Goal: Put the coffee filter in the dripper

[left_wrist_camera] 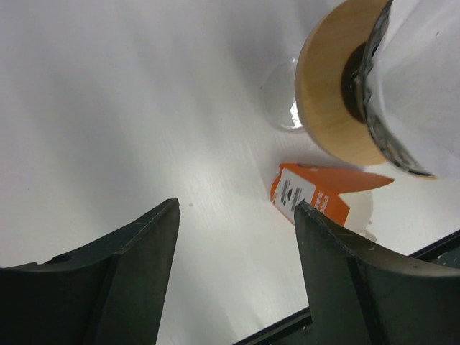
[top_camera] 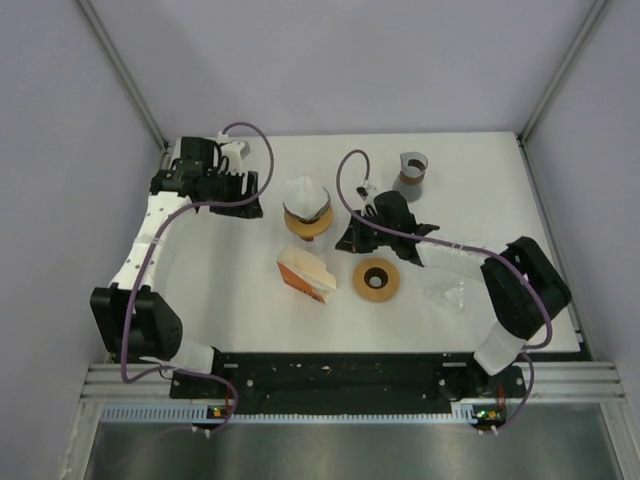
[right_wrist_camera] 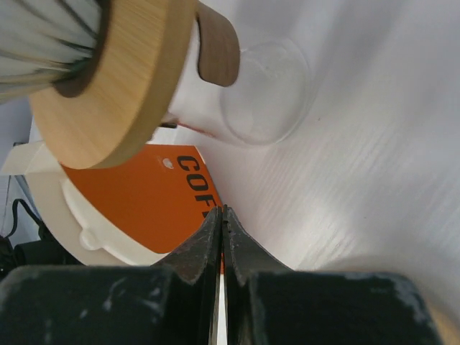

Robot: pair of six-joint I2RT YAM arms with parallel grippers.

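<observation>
The left tool (left_wrist_camera: 236,212) stands wide with nothing between its jaws, over the white bench (left_wrist_camera: 108,108) and just beside the wood-collared glass dripper (left_wrist_camera: 327,100). The white paper coffee filter (left_wrist_camera: 424,65) sits inside the dripper, its top rising above the rim. An orange filter box (left_wrist_camera: 316,192) lies on the bench nearby. The right tool (right_wrist_camera: 221,215) is pressed fully closed, holding nothing, near the dripper's other side. A round wooden ring (top_camera: 376,280) lies beside the box.
</observation>
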